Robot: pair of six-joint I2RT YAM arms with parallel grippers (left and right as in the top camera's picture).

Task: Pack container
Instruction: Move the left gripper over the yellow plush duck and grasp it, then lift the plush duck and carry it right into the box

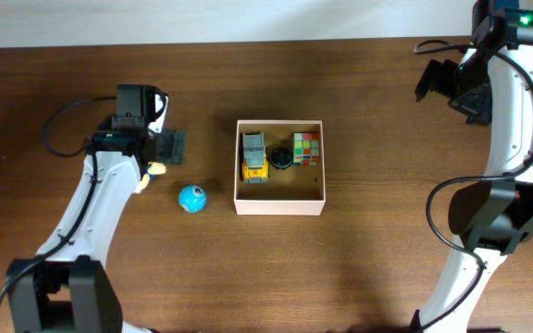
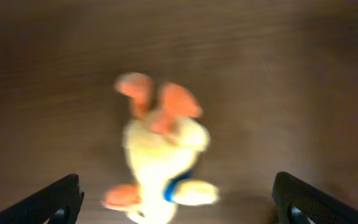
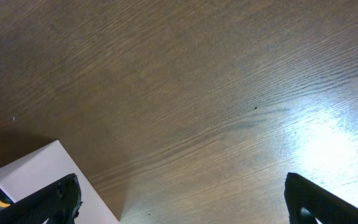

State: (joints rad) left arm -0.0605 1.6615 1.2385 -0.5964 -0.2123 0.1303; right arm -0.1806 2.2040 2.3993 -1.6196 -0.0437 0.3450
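The container (image 1: 280, 202) is a square white-walled box with a tan inside at the table's middle. It holds a yellow and grey toy truck (image 1: 254, 157), a small black round thing (image 1: 280, 158) and a colour cube (image 1: 307, 147). My left gripper (image 1: 160, 148) is open above a yellow and orange plush toy (image 2: 160, 149), which lies on the table between its fingers, blurred in the left wrist view. The plush peeks out under the arm in the overhead view (image 1: 153, 170). A blue ball (image 1: 192, 198) lies left of the box. My right gripper (image 1: 438, 81) is open and empty at the far right.
The right wrist view shows bare wood and a corner of the container (image 3: 36, 168) at lower left. A black cable (image 1: 63, 125) loops from the left arm out to its left.
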